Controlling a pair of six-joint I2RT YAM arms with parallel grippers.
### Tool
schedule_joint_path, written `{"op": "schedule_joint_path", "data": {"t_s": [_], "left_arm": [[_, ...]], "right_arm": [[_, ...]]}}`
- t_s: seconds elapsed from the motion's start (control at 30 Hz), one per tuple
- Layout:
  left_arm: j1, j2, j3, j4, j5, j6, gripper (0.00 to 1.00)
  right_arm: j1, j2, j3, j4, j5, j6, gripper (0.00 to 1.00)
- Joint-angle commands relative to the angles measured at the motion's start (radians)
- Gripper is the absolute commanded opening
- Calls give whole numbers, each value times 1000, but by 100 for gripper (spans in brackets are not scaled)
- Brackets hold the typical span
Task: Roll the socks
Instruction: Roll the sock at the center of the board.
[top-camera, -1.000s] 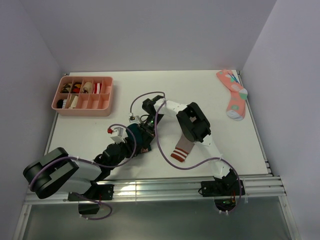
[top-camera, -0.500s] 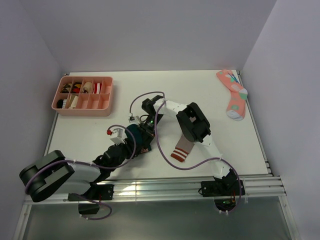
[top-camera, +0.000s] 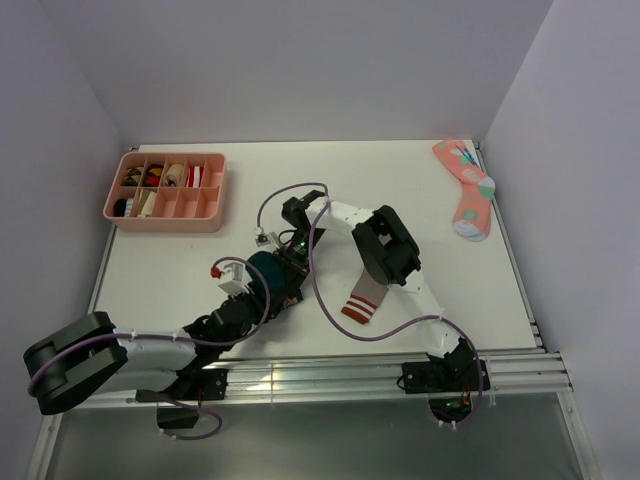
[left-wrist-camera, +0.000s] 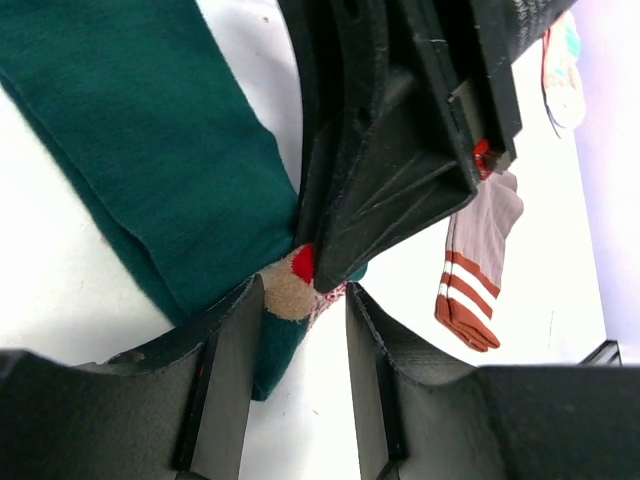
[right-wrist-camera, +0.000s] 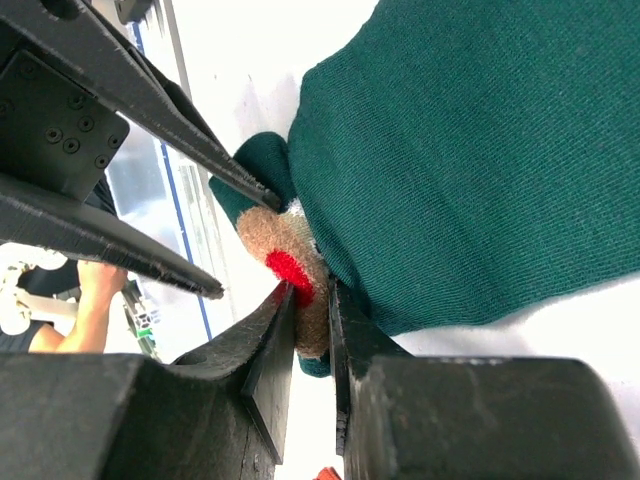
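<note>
Right gripper (right-wrist-camera: 312, 300) pinches the green sock (right-wrist-camera: 480, 150) by its bear motif, toward the near edge of the table (top-camera: 480, 285), presumably to start rolling; left gripper (left-wrist-camera: 305, 300) straddles it, jaws parted.

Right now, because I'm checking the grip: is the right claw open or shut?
Shut: the right claw pinches the edge of the green sock, with hardly any gap left.

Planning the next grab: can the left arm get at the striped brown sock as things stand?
Probably not directly: the right tool, shut on the green sock, sits between the left tool and the brown sock.
</note>
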Motion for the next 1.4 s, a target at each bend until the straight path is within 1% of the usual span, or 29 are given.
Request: {"op": "schedule_joint_path", "data": {"t_s": [0.0, 0.2, 0.3, 0.63, 0.87, 1.0, 1.07, 1.27, 1.33, 1.37], "left_arm": [[-38, 8, -140, -103, -51, -69, 44], [-115, -47, -137, -196, -172, -157, 46], [-150, -69, -124, -252, -204, -174, 47], [-183, 34, -67, -281, -223, -179, 47], [-186, 9, -67, -290, -216, -182, 46], [-186, 40, -54, -321, -192, -172, 41], [-186, 71, -8, -336, -181, -169, 38], [-186, 121, 28, -373, -149, -169, 35], [-186, 124, 31, -376, -135, -169, 30], [-186, 124, 34, -384, -132, -168, 24]], "right_arm": [[1, 11, 10, 43, 120, -69, 23], [3, 17, 12, 24, 130, -92, 23], [4, 21, 5, 20, 133, -98, 23], [9, 30, 18, 9, 143, -96, 24], [15, 28, 21, 12, 143, -92, 24], [18, 24, 19, 32, 145, -67, 24], [20, 21, 21, 44, 145, -46, 25], [23, 7, 15, 76, 130, -4, 27], [24, 1, 9, 93, 133, 12, 29], [24, -9, -4, 101, 133, 17, 29]]}}
